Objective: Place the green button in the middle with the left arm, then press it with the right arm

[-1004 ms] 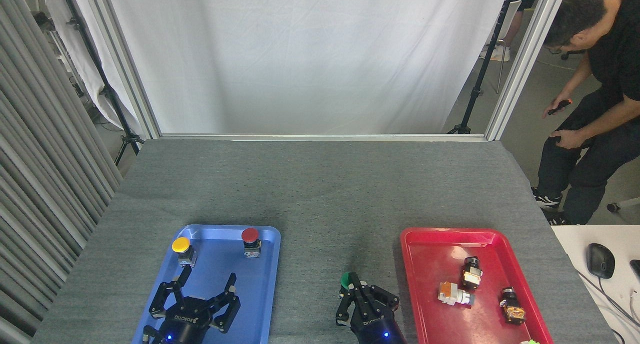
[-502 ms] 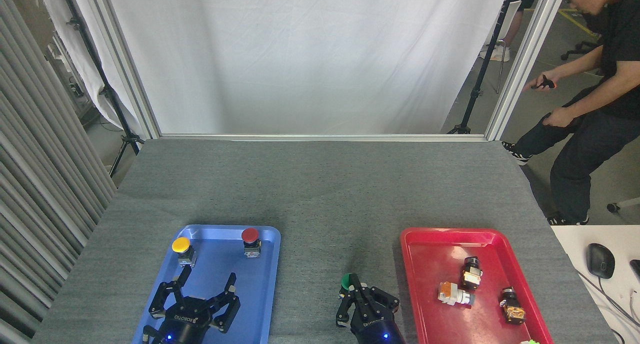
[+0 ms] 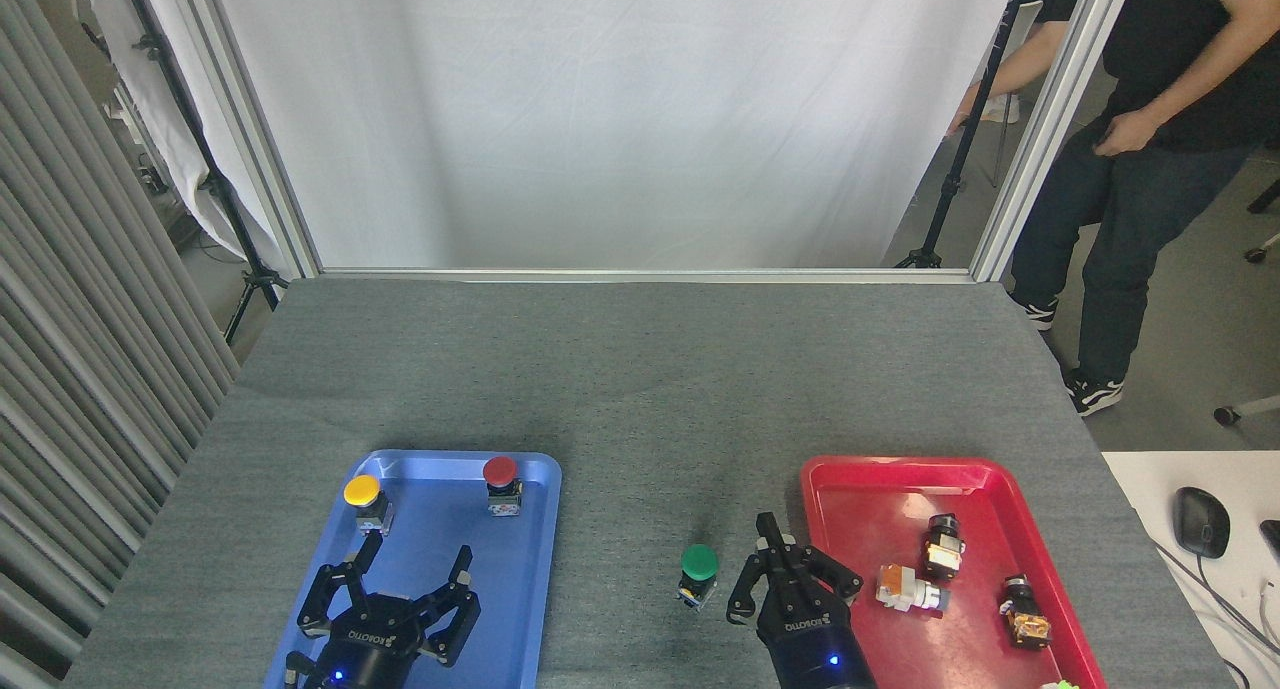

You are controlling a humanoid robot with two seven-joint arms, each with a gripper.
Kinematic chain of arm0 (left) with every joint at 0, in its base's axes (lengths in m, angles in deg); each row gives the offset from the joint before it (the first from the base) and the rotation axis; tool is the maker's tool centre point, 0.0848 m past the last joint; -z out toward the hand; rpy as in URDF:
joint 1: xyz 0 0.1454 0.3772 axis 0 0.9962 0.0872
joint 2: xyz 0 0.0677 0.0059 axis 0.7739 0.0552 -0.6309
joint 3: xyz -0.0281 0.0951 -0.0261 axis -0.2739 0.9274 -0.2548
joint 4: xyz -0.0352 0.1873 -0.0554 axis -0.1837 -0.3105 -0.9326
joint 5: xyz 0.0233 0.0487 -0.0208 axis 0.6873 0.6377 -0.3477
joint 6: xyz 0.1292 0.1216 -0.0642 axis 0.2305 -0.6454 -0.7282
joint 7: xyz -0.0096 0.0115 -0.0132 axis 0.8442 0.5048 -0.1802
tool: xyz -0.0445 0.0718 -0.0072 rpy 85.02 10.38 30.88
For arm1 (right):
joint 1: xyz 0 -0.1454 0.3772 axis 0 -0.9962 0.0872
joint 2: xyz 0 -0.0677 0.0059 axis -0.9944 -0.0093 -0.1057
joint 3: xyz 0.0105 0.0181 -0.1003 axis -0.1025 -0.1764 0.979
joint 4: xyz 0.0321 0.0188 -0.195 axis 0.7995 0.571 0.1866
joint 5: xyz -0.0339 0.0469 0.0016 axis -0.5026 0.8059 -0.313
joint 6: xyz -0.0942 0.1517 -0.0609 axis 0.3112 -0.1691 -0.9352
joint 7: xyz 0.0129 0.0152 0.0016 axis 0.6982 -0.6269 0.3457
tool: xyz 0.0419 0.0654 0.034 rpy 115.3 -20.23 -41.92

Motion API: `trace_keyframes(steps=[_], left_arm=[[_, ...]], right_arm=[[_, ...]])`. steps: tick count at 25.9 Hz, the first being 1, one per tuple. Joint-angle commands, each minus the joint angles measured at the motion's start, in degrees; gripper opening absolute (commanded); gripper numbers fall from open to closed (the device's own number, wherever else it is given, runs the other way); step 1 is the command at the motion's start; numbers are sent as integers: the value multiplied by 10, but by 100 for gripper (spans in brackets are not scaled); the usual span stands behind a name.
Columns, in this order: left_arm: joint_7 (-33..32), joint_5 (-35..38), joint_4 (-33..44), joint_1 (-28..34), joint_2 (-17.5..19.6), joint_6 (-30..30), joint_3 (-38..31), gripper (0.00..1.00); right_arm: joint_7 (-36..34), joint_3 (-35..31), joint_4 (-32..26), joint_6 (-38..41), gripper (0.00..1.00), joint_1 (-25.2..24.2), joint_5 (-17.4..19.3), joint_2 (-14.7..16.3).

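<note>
Green button (image 3: 698, 565) stands alone on the grey cloth (image 3: 640, 389), right gripper (image 3: 790, 579) just beside it, fingers drawn together. Left gripper (image 3: 395, 594) hangs spread apart. A sideways brush could topple it.

The green button (image 3: 699, 563) stands upright on the bare grey cloth of my worktop (image 3: 640, 389), between the two trays. Its round domed green cap faces up over a short grey blocky base, and nothing touches it.

green button (image 3: 699, 562) upright on grey cloth (image 3: 640, 369), right pincer (image 3: 783, 577) just beside, fingers drawn together
</note>
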Motion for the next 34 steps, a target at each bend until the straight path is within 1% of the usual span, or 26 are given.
trace_keyframes(steps=[1,2,3,4,5,10,15,16,19,21,24,28,34], left_arm=[[0,0,0,1,0,0,0,99],[0,0,0,1,0,0,0,99],[0,0,0,1,0,0,0,99],[0,0,0,1,0,0,0,99],[0,0,0,1,-1,0,0,99],[0,0,0,1,-1,-1,-1,99],[0,0,0,1,0,-1,-1,99],[0,0,0,1,-1,-1,-1,99],[0,0,0,1,-1,-1,-6,99],[0,-1,0,1,-1,-1,-12,99],[2,-4,2,1,-2,-1,-18,100],[14,-25,2,1,-2,0,-18,100],[16,-26,1,1,-2,0,-18,100]], right_arm=[[-4,-41,-24,1,20,-20,5,18],[-3,-53,-28,2,42,-24,14,23],[-3,-63,-32,2,71,-28,26,25],[-3,-70,-36,2,94,-30,34,28],[-3,-78,-40,3,98,-34,39,32],[-3,-99,-58,15,100,-45,48,60],[-7,-128,-93,11,100,-80,52,82],[-7,-130,-98,7,100,-86,56,83],[-1,-136,-105,10,100,-99,84,84],[10,-145,-107,15,100,-105,92,85],[24,-164,-109,15,100,-116,93,88],[24,-164,-122,15,100,-125,93,94],[17,-164,-133,22,100,-133,93,94]])
